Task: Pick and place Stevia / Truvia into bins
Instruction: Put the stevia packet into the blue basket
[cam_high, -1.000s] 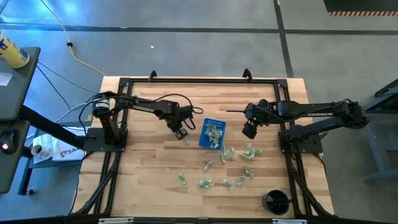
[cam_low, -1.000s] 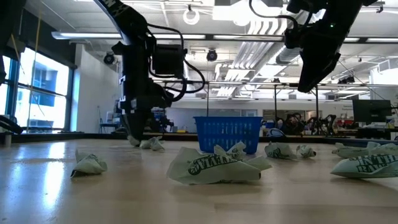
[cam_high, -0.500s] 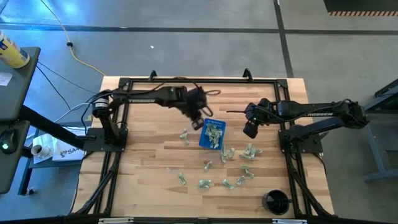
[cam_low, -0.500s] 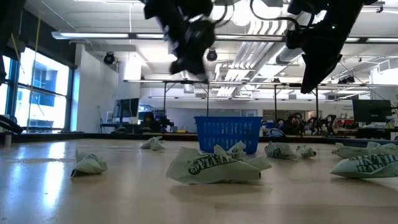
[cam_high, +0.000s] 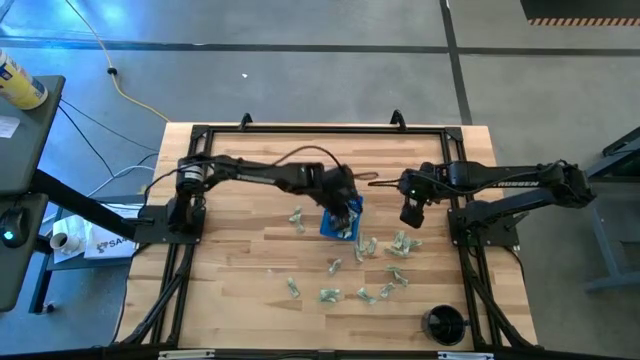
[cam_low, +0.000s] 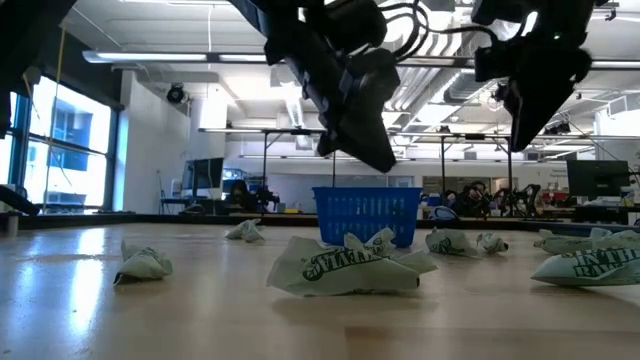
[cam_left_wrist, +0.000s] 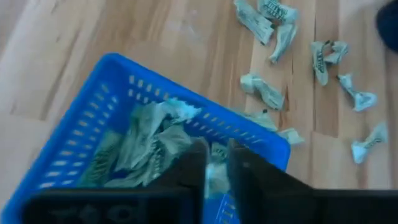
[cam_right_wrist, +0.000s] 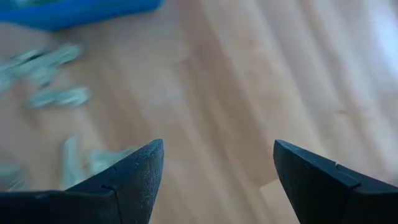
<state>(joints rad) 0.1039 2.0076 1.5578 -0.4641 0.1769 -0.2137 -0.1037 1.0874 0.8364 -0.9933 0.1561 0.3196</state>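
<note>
Sachets: small crumpled pale green/white paper packets, no consistent long-axis direction. One sachet (cam_left_wrist: 214, 177) is pinched upright in the left end effector (cam_high: 345, 207), held over the blue bin (cam_high: 328, 226). Bin already holds a pile of sachets (cam_left_wrist: 143, 146). More sachets (cam_high: 372, 270) lie scattered on the wooden surface (cam_high: 240, 260) near it. Right end effector (cam_high: 411, 214) hovers beside the bin, fingers spread apart, empty.

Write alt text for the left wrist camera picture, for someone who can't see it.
The left end effector hangs over the blue bin, its fingers nearly closed on a pale green sachet. The bin already holds a heap of crumpled sachets. More loose sachets lie scattered on the wooden table beyond it.
</note>
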